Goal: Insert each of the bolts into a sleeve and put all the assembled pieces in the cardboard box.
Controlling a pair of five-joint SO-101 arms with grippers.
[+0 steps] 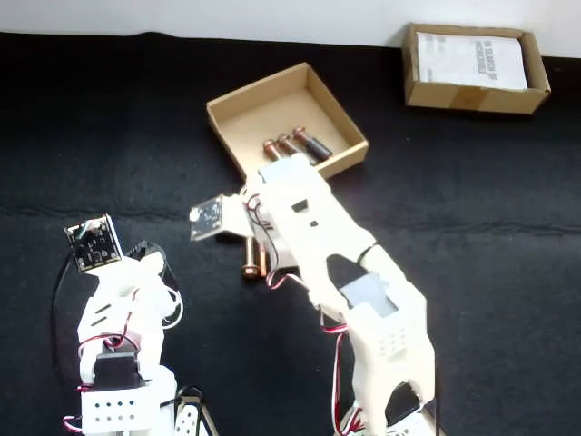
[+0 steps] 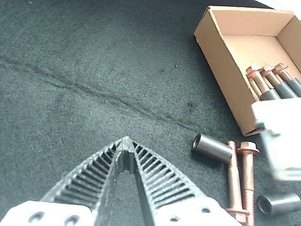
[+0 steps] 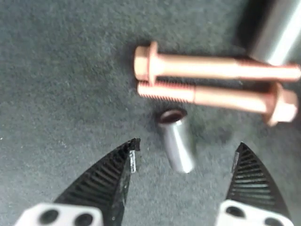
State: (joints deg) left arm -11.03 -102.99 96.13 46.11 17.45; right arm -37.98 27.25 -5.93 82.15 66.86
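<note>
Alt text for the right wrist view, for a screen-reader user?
The open right claw straddles a small metal sleeve lying on dark cloth. Just past it, two copper bolts lie side by side, heads at opposite ends, with a second sleeve beyond.

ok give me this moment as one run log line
left end effector shut, empty | right end effector open either side of sleeve | two loose bolts beside it | three assembled pieces in cardboard box
</note>
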